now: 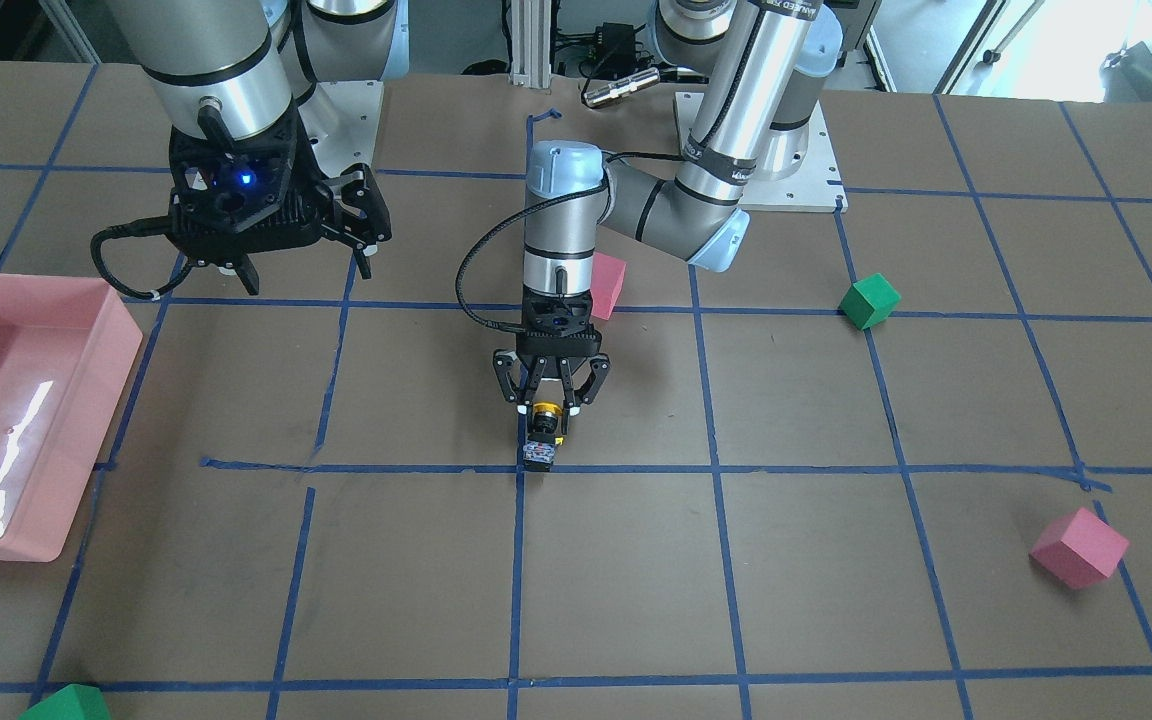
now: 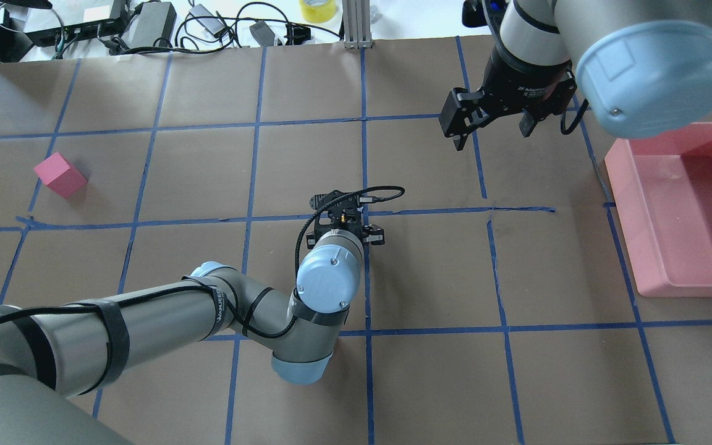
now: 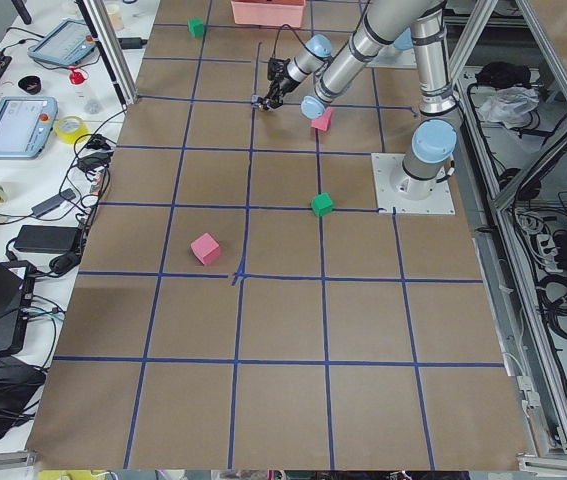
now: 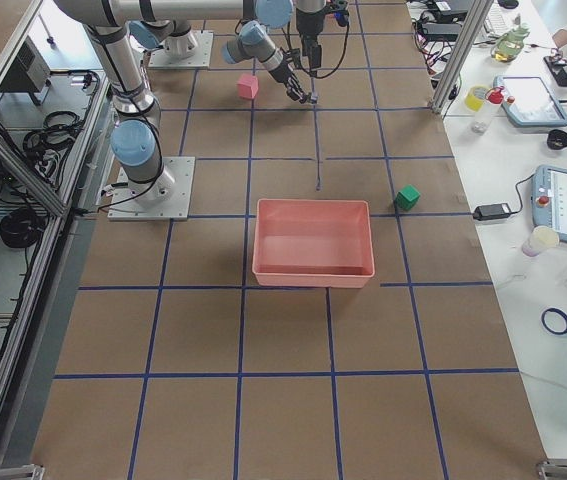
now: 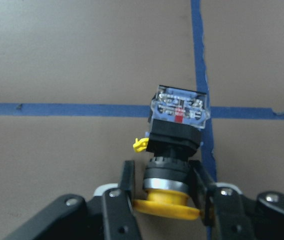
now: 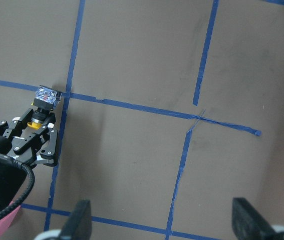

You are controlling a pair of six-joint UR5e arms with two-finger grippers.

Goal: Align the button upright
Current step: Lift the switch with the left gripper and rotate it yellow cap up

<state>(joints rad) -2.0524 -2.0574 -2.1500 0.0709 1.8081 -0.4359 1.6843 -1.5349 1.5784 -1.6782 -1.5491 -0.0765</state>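
Note:
The button (image 1: 542,442) has a yellow cap, a black body and a whitish contact block. My left gripper (image 1: 548,408) is shut on it just below the cap, over a blue tape crossing at the table's middle. In the left wrist view the button (image 5: 174,135) points its contact block away from the camera, with the cap between the fingers (image 5: 127,175). I cannot tell whether the block touches the table. The right wrist view shows the button (image 6: 45,97) and the left gripper (image 6: 34,132) at its left edge. My right gripper (image 1: 361,225) hangs open and empty above the table, apart from the button.
A pink tray (image 1: 86,300) stands on the robot's right side. A pink cube (image 1: 608,283) lies just behind the left wrist and another pink cube (image 1: 1079,547) lies far out. A green cube (image 1: 869,301) and a second green cube (image 1: 66,703) lie apart on the taped grid.

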